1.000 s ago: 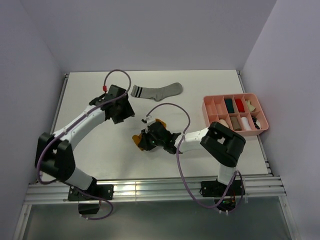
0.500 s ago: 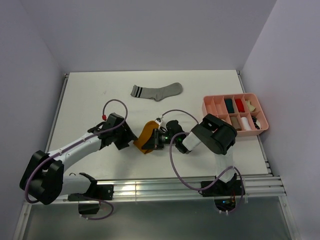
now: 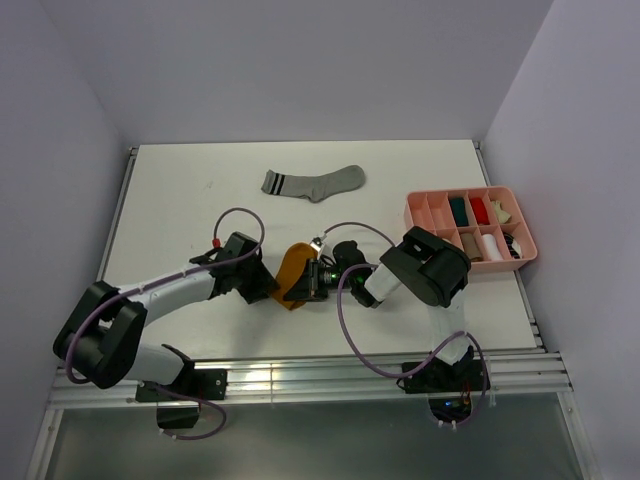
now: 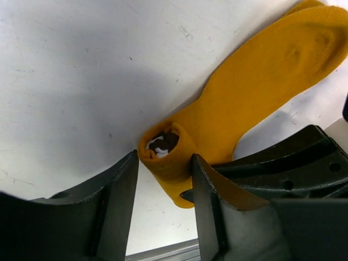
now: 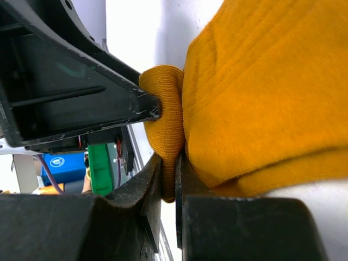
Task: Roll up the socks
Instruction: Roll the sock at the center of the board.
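Desk (image 3: 180,190): white, walled on three sides.

Left arm (image 3: 170,288) runs from the near-left corner toward front centre. Right arm (image 3: 430,270) folds back from the near right and points left. The two meet head-on at the mustard sock (image 3: 292,268).

Pink tray (image 3: 466,191) sits at the right edge, split into compartments holding small bundles (image 3: 479,208). Part of its near row is hidden by the right arm.

Grey sock (image 3: 312,182) lies flat near the back of the desk with its striped cuff to the left. It is well apart from both arms and nothing touches it.

The mustard sock is at front centre, between the two sets of jaws. In the left wrist view its foot (image 4: 261,81) lies flat on the desk. The cuff end is curled into a short roll (image 4: 165,155), with brown-white stripe showing in the core.

Left jaws: narrowed onto that roll, with a finger on either side, still closing and not yet gripping it.

Right jaws: almost closed, with a thin gap between the fingers (image 5: 228,228). A fold of the sock's edge (image 5: 166,136) is pinched in that gap. A left finger (image 5: 70,87) presses the same fold from the other side.
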You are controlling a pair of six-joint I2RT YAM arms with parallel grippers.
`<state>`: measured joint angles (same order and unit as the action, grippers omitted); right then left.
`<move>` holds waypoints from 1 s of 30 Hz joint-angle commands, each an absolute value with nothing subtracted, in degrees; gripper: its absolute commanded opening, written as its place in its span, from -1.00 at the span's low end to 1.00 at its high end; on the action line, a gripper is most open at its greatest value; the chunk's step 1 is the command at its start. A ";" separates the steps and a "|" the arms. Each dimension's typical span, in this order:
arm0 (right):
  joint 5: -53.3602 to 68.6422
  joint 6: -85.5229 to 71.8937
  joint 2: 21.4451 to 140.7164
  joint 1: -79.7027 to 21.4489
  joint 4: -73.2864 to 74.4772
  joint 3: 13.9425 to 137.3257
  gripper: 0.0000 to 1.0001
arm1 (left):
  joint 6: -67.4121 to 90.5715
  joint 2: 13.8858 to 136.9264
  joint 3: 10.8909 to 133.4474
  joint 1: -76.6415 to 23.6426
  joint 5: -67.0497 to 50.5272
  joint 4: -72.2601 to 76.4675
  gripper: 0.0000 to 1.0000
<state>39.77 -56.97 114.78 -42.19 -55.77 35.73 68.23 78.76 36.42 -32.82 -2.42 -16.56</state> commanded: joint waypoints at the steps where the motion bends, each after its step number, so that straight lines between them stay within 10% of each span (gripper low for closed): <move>1: 40.08 -56.78 116.19 -42.10 -52.91 36.12 -1.00 | 69.43 79.80 35.86 -33.13 -0.26 -16.79 -0.05; 7: 39.11 -54.06 114.09 -42.10 -48.96 37.00 -0.96 | 67.33 84.27 36.65 -33.05 2.02 -19.15 -0.47; 14: 32.44 -42.22 104.96 -42.80 -36.49 38.84 -0.43 | 56.88 91.40 45.77 -32.96 6.15 -25.48 -0.97; 22: 3.49 -20.08 90.53 -50.96 -15.40 44.54 0.05 | 40.19 103.34 59.40 -31.99 7.91 -31.37 -0.99; 30: -18.26 -7.92 94.04 -63.26 -8.79 52.54 0.09 | 30.86 106.78 67.23 -31.82 9.05 -34.98 -0.98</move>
